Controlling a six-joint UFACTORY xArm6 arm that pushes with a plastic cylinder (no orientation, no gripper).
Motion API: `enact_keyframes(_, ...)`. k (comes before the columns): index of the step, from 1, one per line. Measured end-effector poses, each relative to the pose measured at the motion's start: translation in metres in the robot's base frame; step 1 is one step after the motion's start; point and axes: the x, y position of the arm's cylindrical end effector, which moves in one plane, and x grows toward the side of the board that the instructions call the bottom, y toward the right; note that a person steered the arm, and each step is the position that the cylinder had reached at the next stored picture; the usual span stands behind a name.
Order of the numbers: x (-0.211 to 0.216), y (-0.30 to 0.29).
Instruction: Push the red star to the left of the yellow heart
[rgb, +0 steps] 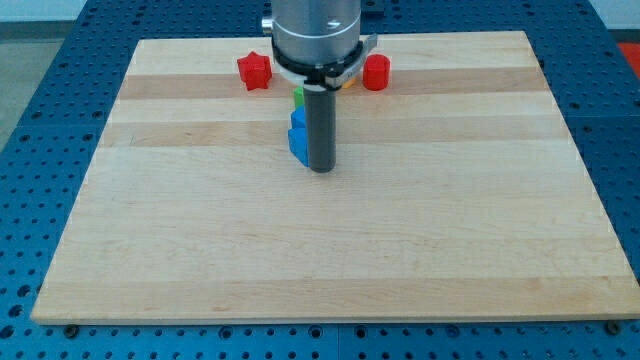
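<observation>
My tip (320, 168) has no jaws and holds nothing. It touches the blue block (298, 135). The red star (254, 71) lies up-left of it. The heart is hidden behind the arm, so I may push blindly and knock blue away.

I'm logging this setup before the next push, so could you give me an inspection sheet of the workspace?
Surface: pale wooden board, flat, no marks seen.
Job's things: red star-shaped block near the view's top, left of the rod; yellow heart mostly hidden behind the arm, only a sliver showing.
Clutter: red cylinder-like block at the view's top right of the rod; blue blocks touching the rod's left side and a green block behind them.
Grippers: none; my tip rests beside the blue blocks.
Cables: nothing seen.
Surroundings: blue perforated table.
</observation>
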Motion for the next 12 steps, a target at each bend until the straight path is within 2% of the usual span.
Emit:
enact_keyframes(2,0.017,-0.077)
enact_keyframes(3,-0.024,-0.115)
enact_keyframes(4,-0.103,-0.125)
enact_keyframes(6,-0.172,-0.147)
enact_keyframes(10,-0.195,-0.111)
enact_keyframes(11,-0.173,-0.137)
enact_keyframes(12,-0.149,-0.139)
